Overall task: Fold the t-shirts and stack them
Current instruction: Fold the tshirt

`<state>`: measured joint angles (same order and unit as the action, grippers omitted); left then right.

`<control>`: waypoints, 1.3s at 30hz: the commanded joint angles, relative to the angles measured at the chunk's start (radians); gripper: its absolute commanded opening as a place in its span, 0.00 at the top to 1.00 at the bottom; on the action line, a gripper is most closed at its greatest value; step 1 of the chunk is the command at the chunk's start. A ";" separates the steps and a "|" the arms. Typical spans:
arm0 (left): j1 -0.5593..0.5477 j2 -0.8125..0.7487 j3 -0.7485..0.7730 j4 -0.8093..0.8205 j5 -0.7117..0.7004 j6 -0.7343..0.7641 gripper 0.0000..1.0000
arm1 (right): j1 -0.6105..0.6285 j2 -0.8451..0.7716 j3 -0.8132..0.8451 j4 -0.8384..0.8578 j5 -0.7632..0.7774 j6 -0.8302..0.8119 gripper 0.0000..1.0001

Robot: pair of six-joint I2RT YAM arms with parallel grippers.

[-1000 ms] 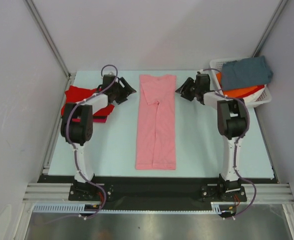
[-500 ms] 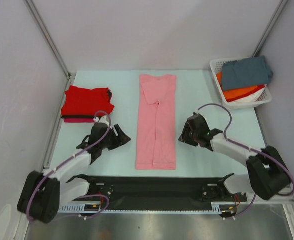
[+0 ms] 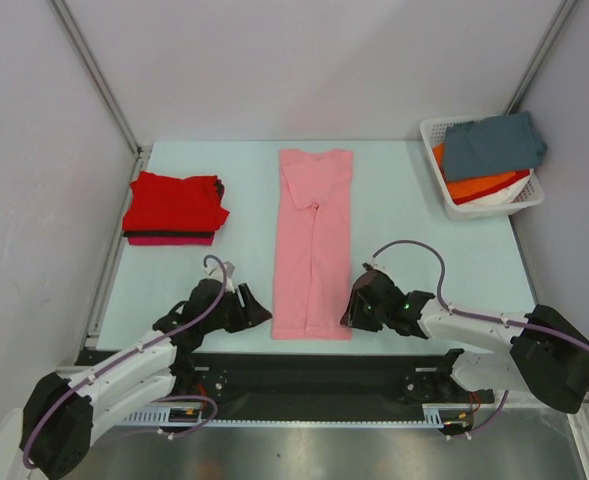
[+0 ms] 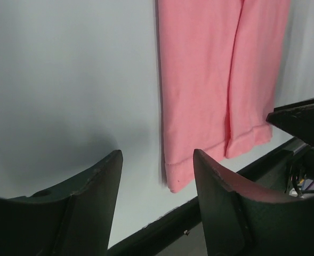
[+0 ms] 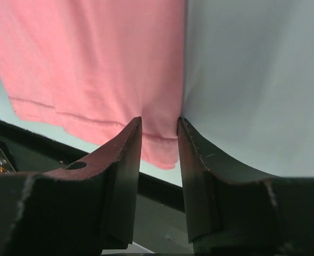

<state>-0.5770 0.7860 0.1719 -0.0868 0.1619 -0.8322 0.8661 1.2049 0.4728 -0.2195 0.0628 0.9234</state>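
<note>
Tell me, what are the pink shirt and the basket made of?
The pink shirt looks like soft matte cloth, probably knit: it lies in folds with a stitched hem. The basket looks like stiff, smooth white plastic: its walls are slotted.

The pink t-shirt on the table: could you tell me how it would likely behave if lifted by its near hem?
The pink t-shirt lies flat with soft creases, so it would probably droop limply. Its folded layers look loose and might slide apart.
</note>
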 commanded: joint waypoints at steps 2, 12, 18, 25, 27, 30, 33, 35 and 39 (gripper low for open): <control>-0.041 0.031 -0.029 0.002 -0.001 -0.045 0.39 | 0.063 0.021 -0.019 -0.056 0.041 0.086 0.62; -0.127 0.041 -0.038 -0.005 -0.005 -0.091 0.43 | 0.140 -0.045 -0.019 -0.185 0.109 0.160 0.62; -0.152 0.036 -0.048 -0.008 -0.021 -0.105 0.52 | 0.143 -0.079 -0.056 -0.135 0.086 0.167 0.81; -0.173 0.059 -0.045 0.005 -0.012 -0.116 0.69 | 0.140 -0.080 -0.045 -0.113 0.049 0.158 1.00; -0.184 0.055 -0.048 0.016 -0.016 -0.127 0.70 | 0.140 -0.091 -0.042 -0.122 0.048 0.158 1.00; -0.188 0.052 -0.052 0.036 -0.012 -0.139 0.74 | 0.140 -0.128 -0.043 -0.135 0.051 0.155 1.00; -0.188 0.038 -0.051 0.044 -0.013 -0.143 0.88 | 0.134 -0.172 -0.037 -0.161 0.060 0.150 1.00; -0.188 0.019 -0.042 0.039 -0.022 -0.150 0.99 | 0.119 -0.192 -0.023 -0.178 0.058 0.146 1.00; -0.184 -0.010 0.001 0.022 -0.041 -0.154 1.00 | 0.071 -0.249 0.004 -0.211 0.051 0.104 1.00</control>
<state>-0.7574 0.7975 0.1310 -0.0563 0.1513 -0.9714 0.9745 0.9966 0.4362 -0.3817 0.1146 1.0641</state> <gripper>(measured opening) 0.011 0.010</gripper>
